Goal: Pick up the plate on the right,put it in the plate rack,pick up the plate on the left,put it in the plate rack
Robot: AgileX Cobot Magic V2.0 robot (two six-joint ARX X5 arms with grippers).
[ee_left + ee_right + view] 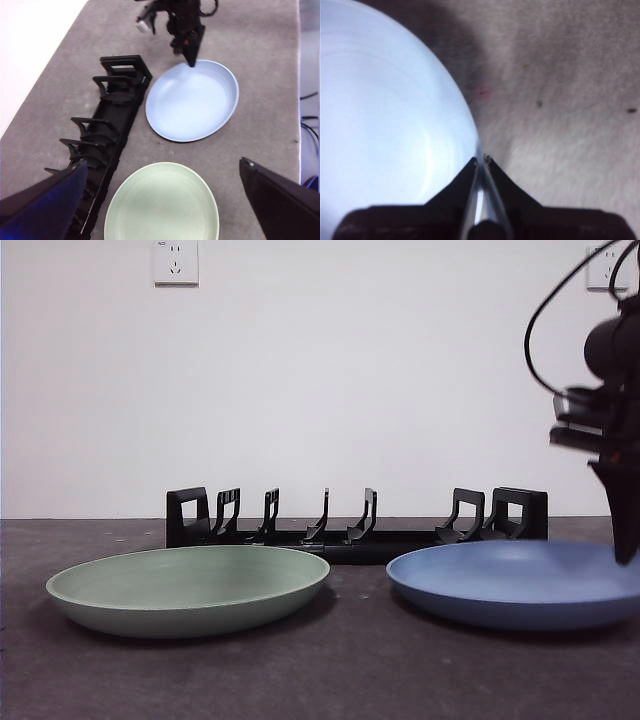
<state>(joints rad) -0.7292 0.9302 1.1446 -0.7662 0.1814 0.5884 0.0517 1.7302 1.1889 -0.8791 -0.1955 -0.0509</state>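
Observation:
The blue plate point(510, 580) point(192, 100) point(385, 115) lies flat on the right of the table. My right gripper point(625, 540) point(192, 60) point(480, 161) is down at its outer rim, jaws shut with the thin rim pinched between them. The green plate point(190, 585) point(162, 205) rests on the left. Behind both plates runs the black plate rack point(350, 535) point(115, 110), its prongs holding nothing. My left gripper point(162, 165) hovers high over the green plate, jaws wide open and holding nothing.
The dark grey table point(350, 670) ends at a white wall just behind the rack. Two wall sockets point(176, 262) sit high on the wall. The right arm's cables point(545, 310) hang at the upper right.

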